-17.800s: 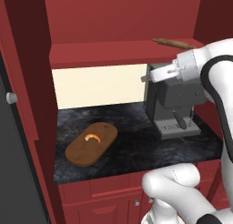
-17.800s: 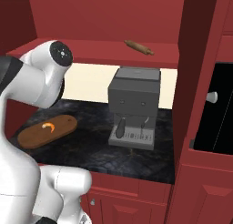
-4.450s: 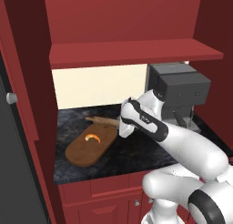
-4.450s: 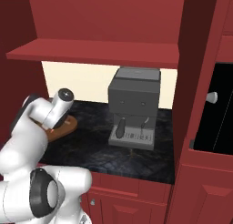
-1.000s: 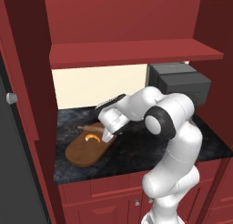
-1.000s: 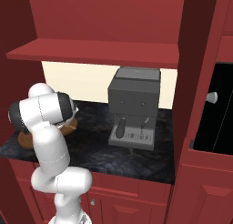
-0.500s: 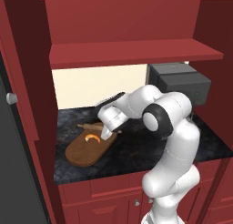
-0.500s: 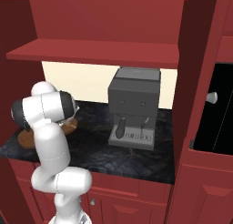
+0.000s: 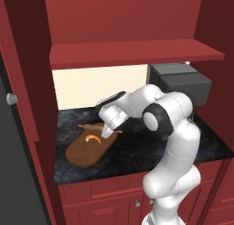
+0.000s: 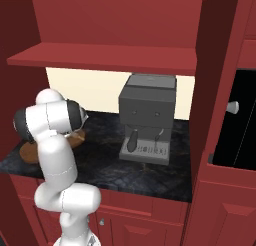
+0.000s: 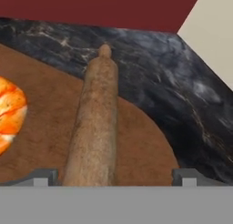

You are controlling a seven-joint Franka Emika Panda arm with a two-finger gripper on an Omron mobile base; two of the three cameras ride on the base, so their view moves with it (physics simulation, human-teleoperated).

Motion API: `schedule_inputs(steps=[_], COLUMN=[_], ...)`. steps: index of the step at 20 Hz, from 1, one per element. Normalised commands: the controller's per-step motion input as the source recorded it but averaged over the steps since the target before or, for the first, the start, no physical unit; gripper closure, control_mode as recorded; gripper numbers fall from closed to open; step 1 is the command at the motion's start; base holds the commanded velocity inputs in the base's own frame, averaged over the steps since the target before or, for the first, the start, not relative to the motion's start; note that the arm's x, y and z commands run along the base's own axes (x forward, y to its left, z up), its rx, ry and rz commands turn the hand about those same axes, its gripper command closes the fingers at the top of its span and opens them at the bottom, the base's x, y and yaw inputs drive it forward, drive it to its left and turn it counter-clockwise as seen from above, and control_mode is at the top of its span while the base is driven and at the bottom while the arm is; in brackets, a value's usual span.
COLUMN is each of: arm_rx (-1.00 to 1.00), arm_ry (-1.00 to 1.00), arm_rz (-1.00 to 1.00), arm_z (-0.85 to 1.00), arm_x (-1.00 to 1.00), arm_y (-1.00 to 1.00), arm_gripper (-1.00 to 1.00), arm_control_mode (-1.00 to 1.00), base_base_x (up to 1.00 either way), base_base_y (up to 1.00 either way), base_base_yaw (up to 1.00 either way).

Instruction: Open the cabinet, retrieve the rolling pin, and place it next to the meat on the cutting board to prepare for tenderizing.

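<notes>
Tool let go of the rolling pin beside the meat on the board

In the hand view the tool (image 11: 113, 177) stood spread, its two tips well apart on either side of the rolling pin (image 11: 93, 132) and touching nothing, so the pin lay free on the cutting board (image 11: 50, 127) with the orange meat (image 11: 10, 113) just beside it. The pin's far handle reached past the board's edge over the dark worktop (image 11: 182, 100). To finish the step well, I judged the tool should lift straight away along its own line, keeping the tips wide so neither brushed the round pin and set it rolling towards the meat or off the board. Farther back stood the coffee machine (image 10: 147, 117), and above it the cabinet (image 9: 137, 32), open.
</notes>
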Motion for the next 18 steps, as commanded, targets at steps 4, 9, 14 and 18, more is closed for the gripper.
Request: schedule_inputs(steps=[4, 9, 14, 18], arm_rx=[0.01, 0.02, 0.0, 0.0], arm_ry=[-0.07, -0.06, -0.08, -0.01], arm_rz=[0.0, 0.0, 0.0, -0.02], arm_z=[0.01, 0.07, 0.22, 0.03], arm_x=[-0.62, -0.57, -0.47, -0.52], arm_y=[0.0, -0.02, -0.04, -0.15], arm_gripper=[-1.0, -1.0, -1.0, -1.0], arm_control_mode=[-1.0, -1.0, -1.0, -1.0], base_base_x=[0.0, 0.0, 0.0, 0.0], base_base_y=[0.0, 0.0, 0.0, 0.0], base_base_yaw=[0.0, 0.0, 0.0, 0.0])
